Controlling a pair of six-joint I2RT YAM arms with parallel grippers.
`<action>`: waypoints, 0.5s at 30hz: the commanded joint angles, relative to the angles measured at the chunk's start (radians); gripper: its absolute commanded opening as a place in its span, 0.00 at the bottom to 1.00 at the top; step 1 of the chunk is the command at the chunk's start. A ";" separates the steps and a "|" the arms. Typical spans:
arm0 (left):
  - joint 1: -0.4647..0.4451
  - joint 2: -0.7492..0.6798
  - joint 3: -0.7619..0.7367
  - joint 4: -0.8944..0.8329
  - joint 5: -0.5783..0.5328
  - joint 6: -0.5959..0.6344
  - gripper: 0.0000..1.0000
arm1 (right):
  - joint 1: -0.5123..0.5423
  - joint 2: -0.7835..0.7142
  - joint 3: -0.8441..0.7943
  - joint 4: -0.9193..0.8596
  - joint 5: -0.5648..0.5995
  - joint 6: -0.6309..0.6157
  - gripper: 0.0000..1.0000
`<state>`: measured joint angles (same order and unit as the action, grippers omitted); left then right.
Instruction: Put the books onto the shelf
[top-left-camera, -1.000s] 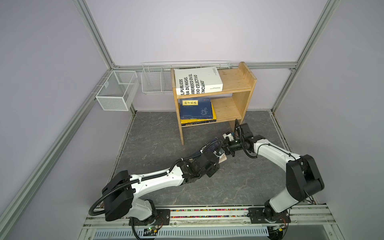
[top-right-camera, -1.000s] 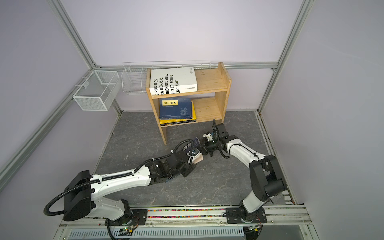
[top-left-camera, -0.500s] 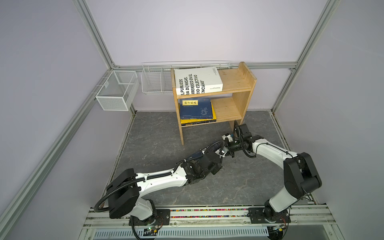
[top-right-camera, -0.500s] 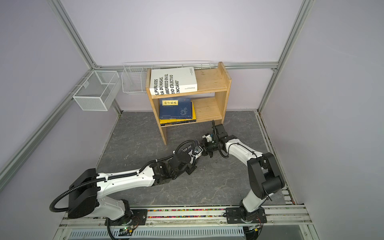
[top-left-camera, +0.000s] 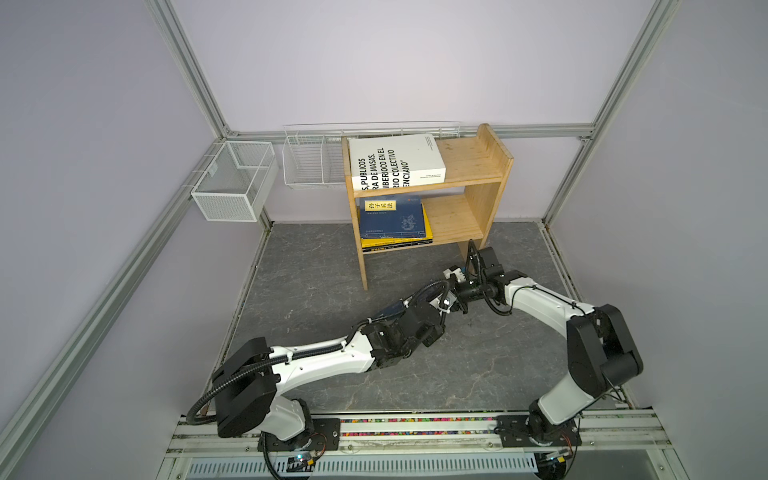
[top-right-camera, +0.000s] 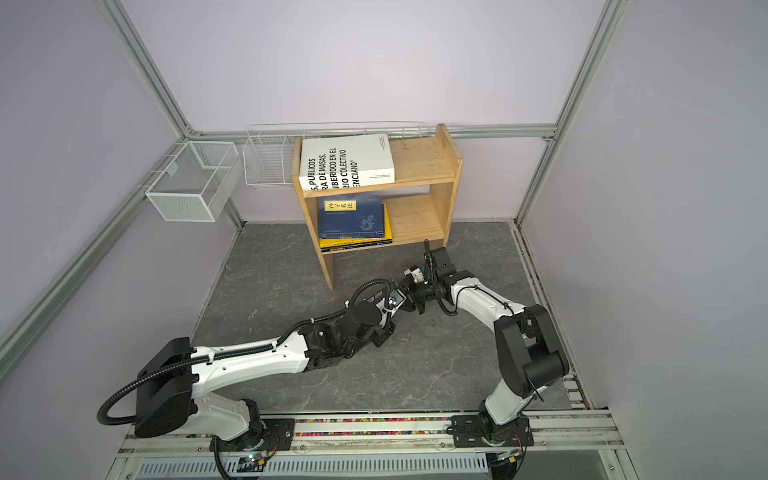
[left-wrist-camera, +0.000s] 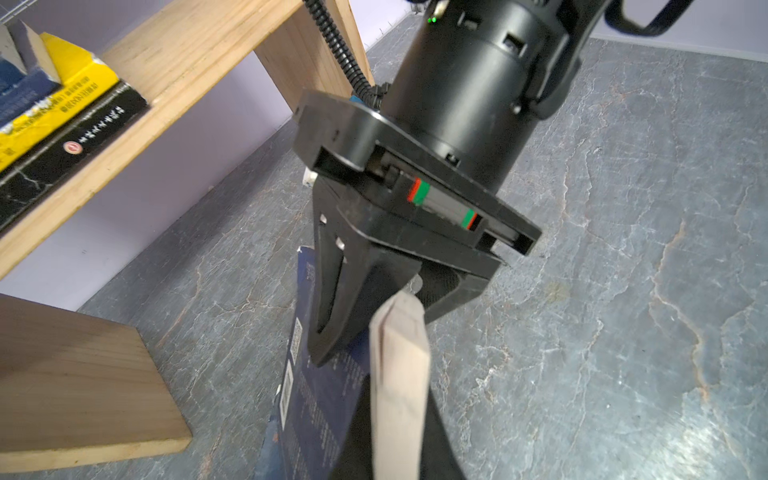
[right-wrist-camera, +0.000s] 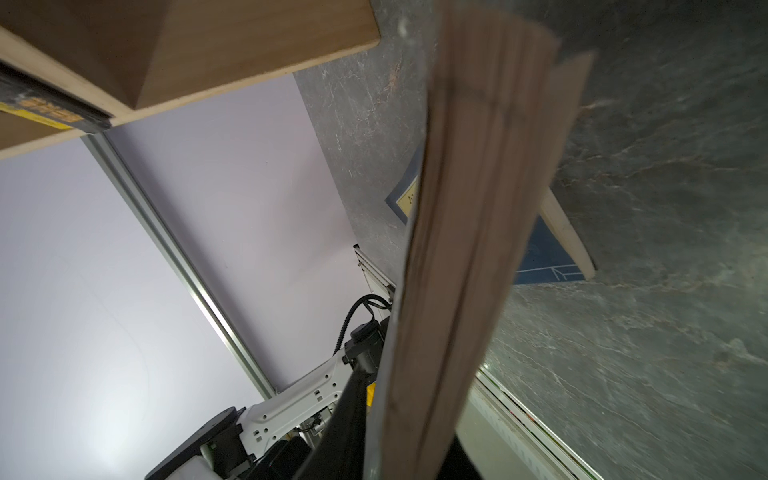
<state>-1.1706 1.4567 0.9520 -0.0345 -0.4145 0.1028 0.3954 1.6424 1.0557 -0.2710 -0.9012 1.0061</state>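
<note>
The shelf (top-left-camera: 478, 166) carries the white book (top-left-camera: 395, 162) on its upper tier and a navy-topped stack (top-left-camera: 392, 216) on its lower. Just in front of the shelf, above the bench (top-left-camera: 311, 291), both arms meet at a thin navy book (left-wrist-camera: 316, 399). The left gripper (top-left-camera: 442, 306) has its jaws clenched on it. The right gripper (left-wrist-camera: 374, 338) is still grasping it too. The right should back straight off only once the left's hold is sure. Both top views nearly hide the book, while the left wrist view shows its cover and page edge.
</note>
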 joint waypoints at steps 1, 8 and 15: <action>0.002 -0.054 0.021 0.059 -0.030 -0.035 0.00 | 0.008 0.004 -0.009 0.098 -0.044 0.040 0.33; 0.018 -0.179 0.023 0.013 -0.129 -0.162 0.00 | -0.028 -0.085 -0.003 0.178 0.035 0.019 0.62; 0.255 -0.395 0.063 -0.146 0.160 -0.434 0.00 | -0.051 -0.286 -0.095 0.412 0.242 -0.062 0.90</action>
<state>-0.9951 1.1488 0.9730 -0.1429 -0.3779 -0.1745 0.3450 1.4395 1.0069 -0.0074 -0.7647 1.0004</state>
